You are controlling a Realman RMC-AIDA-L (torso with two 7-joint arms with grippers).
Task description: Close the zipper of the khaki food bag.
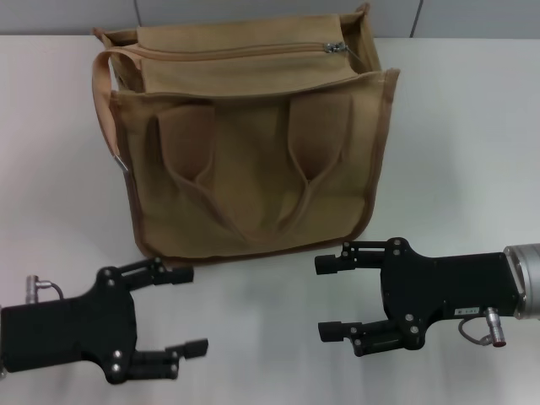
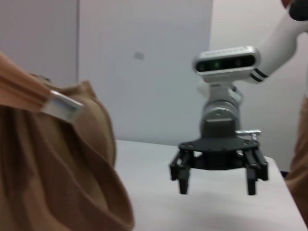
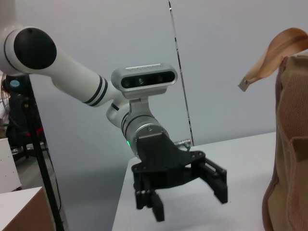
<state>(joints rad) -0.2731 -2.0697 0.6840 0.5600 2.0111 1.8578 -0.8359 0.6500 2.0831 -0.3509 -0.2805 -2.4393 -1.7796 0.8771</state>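
The khaki food bag [image 1: 253,169] stands upright on the white table [image 1: 460,160], its looped handle folded down over the front. The zipper [image 1: 236,51] runs along the top panel, and its silver pull tab [image 1: 335,47] sits near the right end. The teeth look joined to the left of the tab. My left gripper [image 1: 191,310] is open and empty in front of the bag's lower left corner. My right gripper [image 1: 326,298] is open and empty in front of its lower right corner. Neither touches the bag. The bag also shows in the left wrist view [image 2: 57,173] and the right wrist view [image 3: 291,144].
A loose khaki strap [image 1: 103,93] with a metal end [image 1: 122,160] hangs down the bag's left side. A grey wall [image 1: 253,13] rises behind the table. The left wrist view shows the right gripper [image 2: 216,183]. The right wrist view shows the left gripper [image 3: 190,202].
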